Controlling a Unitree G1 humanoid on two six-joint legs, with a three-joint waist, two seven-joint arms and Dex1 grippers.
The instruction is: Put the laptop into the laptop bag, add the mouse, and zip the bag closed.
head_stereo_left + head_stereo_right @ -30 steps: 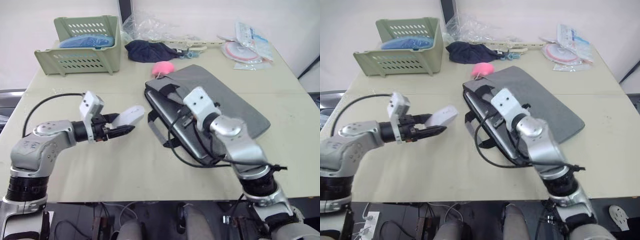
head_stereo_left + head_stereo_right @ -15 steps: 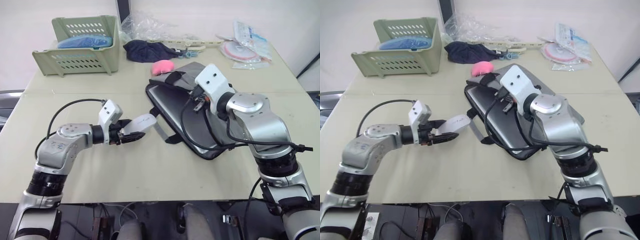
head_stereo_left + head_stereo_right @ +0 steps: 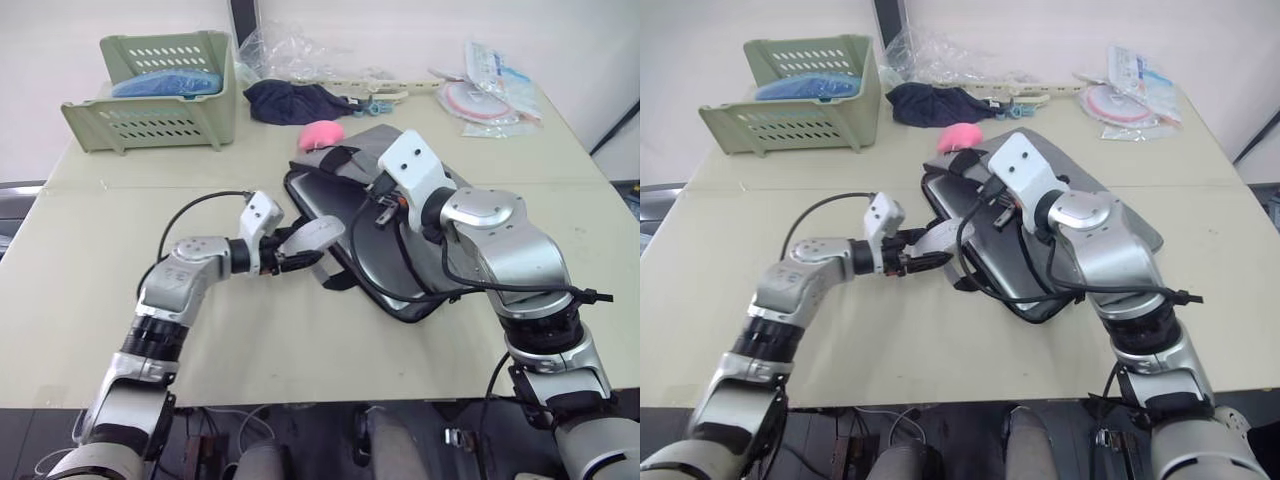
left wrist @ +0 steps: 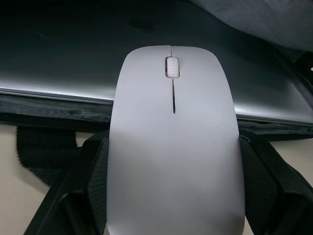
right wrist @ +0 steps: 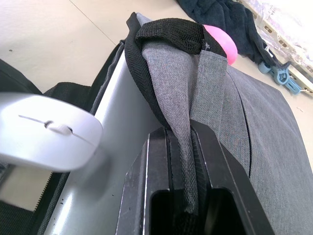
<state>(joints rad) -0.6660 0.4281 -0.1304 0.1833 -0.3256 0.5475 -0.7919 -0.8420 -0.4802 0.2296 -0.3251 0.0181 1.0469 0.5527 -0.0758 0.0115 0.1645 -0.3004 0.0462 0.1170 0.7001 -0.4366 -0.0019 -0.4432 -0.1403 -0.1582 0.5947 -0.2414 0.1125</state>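
The grey laptop bag (image 3: 375, 140) lies mid-table with its mouth facing my left arm. The silver laptop (image 4: 73, 63) sits inside it, its near edge showing in the opening. My right gripper (image 5: 183, 147) is shut on the bag's upper flap by the black trim and holds it raised off the laptop. My left gripper (image 3: 303, 252) is shut on the white mouse (image 3: 314, 232), one black finger (image 4: 90, 166) on each side. The mouse hovers at the bag's open mouth, just over the laptop's edge and beside a black strap handle (image 3: 335, 275).
A green basket (image 3: 160, 90) stands at the back left. A navy cloth bundle (image 3: 290, 100) and a pink fluffy blob (image 3: 323, 133) lie just behind the bag. Plastic packets (image 3: 490, 85) lie at the back right. Bare tabletop (image 3: 130, 200) stretches to the left of the bag.
My left gripper has carried the mouse to the right, up to the bag's mouth. My right gripper has lifted the bag's upper flap and keeps it raised.
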